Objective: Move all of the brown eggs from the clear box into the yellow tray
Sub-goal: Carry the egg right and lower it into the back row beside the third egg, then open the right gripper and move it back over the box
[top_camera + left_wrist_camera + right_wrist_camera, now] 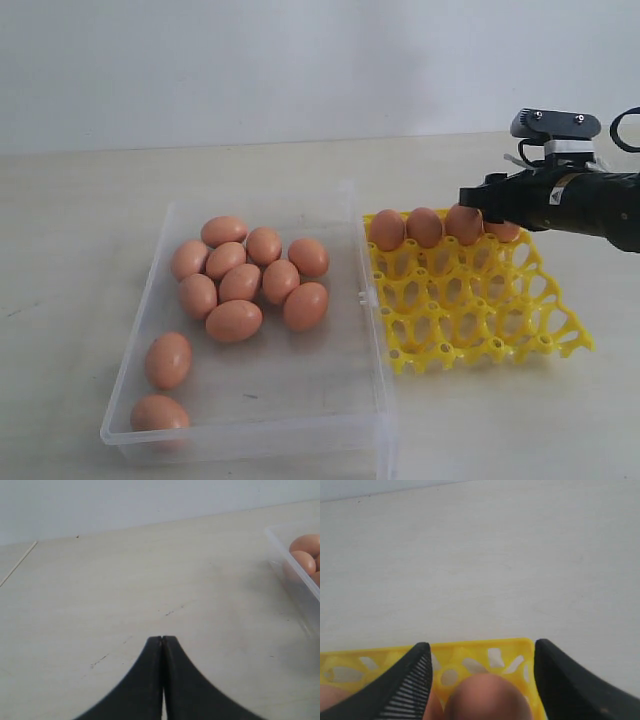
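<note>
Above the yellow tray (480,310), right pincer (481,644) flanks a brown egg (487,697).

The brown eggs (240,283) look matte and smooth. Clear box (372,400) is thin see-through plastic, yellow tray (470,322) glossy plastic. Table (80,220) is pale, matte, lightly scuffed. Right gripper (482,645) fingers (405,690) are dull black, one ribbed.

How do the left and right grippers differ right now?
Left gripper has its jaws shut; right gripper has them apart. Left is over bare table beside the clear box; right straddles a brown egg seated in the yellow tray. Shared: both are black, and neither grips anything.
</note>
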You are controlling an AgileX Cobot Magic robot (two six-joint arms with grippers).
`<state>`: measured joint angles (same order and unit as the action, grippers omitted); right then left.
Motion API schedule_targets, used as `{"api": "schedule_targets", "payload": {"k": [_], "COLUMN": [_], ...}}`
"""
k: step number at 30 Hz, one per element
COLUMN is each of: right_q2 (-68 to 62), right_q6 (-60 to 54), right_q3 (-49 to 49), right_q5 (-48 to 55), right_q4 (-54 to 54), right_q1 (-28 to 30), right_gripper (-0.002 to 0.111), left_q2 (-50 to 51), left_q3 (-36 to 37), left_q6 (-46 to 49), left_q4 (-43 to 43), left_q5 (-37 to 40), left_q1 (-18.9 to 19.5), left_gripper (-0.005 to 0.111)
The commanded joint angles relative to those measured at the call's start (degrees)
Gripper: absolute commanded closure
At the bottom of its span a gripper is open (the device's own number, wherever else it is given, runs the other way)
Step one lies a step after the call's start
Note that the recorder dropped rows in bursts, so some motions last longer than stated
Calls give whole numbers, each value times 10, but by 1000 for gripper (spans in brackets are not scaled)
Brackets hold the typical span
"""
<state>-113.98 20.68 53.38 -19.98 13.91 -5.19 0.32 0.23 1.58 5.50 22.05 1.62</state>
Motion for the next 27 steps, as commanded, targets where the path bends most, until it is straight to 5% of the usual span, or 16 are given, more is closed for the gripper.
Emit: {"api": "schedule_targets", "payload": {"k": [1, 13, 15, 19, 27], "right_q2": [0, 97, 127, 197, 374], "right_q6": [0, 24, 28, -15, -72], "right_q3": [3, 3, 3, -13, -137], "right_q5": [-8, 56, 91, 105, -6], "right_q4": [7, 0, 2, 0, -66], "right_q1": [3, -2, -10, -45, -137], "right_gripper": [46, 46, 56, 107, 108], "left_q2": [-3, -3, -3, -3, -3], "left_q3": [-2, -2, -2, -2, -2], "left_q6": [-3, -3, -3, -3, -3], "left_q4": [-1, -1, -1, -1, -1], "left_q5": [-4, -4, -4, -4, -4], "left_q1": [1, 1, 1, 1, 1], "left_gripper": [107, 107, 107, 107, 107]}}
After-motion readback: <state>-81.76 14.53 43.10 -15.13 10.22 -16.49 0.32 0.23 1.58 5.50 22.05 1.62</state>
